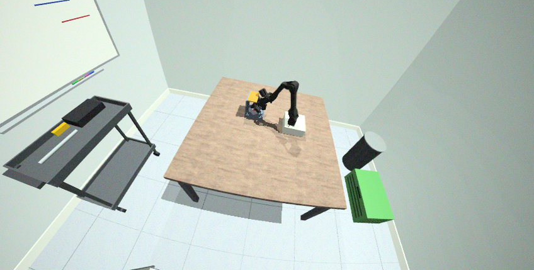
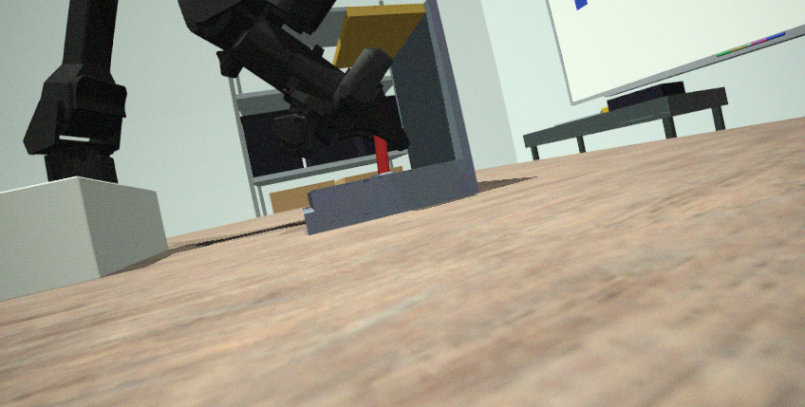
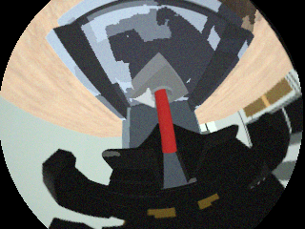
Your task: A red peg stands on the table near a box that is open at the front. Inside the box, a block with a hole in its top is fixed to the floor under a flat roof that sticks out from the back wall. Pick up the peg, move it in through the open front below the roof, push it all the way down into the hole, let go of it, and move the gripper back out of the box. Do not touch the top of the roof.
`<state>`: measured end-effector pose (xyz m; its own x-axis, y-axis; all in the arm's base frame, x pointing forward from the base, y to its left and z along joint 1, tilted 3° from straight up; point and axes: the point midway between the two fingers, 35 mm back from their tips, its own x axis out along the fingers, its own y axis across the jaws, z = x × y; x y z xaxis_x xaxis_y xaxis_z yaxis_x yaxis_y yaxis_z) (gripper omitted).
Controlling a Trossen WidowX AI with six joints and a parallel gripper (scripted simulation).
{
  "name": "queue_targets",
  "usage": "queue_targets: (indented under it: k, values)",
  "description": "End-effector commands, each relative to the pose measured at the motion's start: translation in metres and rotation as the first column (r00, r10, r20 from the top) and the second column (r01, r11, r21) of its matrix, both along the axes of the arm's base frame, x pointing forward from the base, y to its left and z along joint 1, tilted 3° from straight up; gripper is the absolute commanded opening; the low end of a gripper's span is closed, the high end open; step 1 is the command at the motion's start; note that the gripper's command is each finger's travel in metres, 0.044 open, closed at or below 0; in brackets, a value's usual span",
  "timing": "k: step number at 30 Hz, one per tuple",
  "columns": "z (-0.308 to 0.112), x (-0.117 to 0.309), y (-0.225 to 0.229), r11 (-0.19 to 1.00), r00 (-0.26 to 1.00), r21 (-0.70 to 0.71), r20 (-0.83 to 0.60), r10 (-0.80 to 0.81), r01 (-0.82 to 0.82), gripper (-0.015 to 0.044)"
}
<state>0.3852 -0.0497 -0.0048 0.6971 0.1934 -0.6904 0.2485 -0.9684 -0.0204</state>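
The red peg (image 2: 383,156) (image 3: 165,121) is held close to upright, with its lower end at the hole in the top of the grey block (image 3: 158,69). How far the tip is in the hole, if at all, is hidden. My gripper (image 2: 390,138) (image 3: 163,125) is shut on the peg's upper part, inside the box (image 2: 361,202) and below the yellow roof (image 2: 383,30) (image 1: 253,96). The arm slants in through the open front, close by the roof's front edge in the exterior view; the exact gap there cannot be told.
The box's back wall (image 2: 423,98) stands just beyond the fingertips. Low side walls flank the block. The arm's white base block (image 1: 294,128) (image 2: 45,233) stands on the wooden table (image 1: 239,162) in front of the box's open side.
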Motion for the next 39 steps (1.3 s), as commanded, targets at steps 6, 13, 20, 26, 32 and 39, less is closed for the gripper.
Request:
queue_targets:
  k: [6,13,20,26,32,39]
  values:
    - [-0.009,-0.003,0.001,1.000,1.000,0.005,-0.018,-0.006,0.006,0.0000]
    - [-0.004,0.000,0.000,1.000,1.000,0.000,-0.001,0.000,0.000,0.0157]
    - [-0.004,-0.004,-0.001,1.000,1.000,0.001,-0.003,0.000,0.000,0.0220]
    - [-0.004,-0.021,-0.004,1.000,1.000,0.002,-0.013,-0.003,0.003,0.0220]
    - [-0.002,-0.037,-0.006,1.000,1.000,0.004,-0.021,-0.006,0.006,0.0220]
    - [-0.002,-0.061,-0.010,1.000,1.000,0.004,-0.024,-0.006,0.006,0.0220]
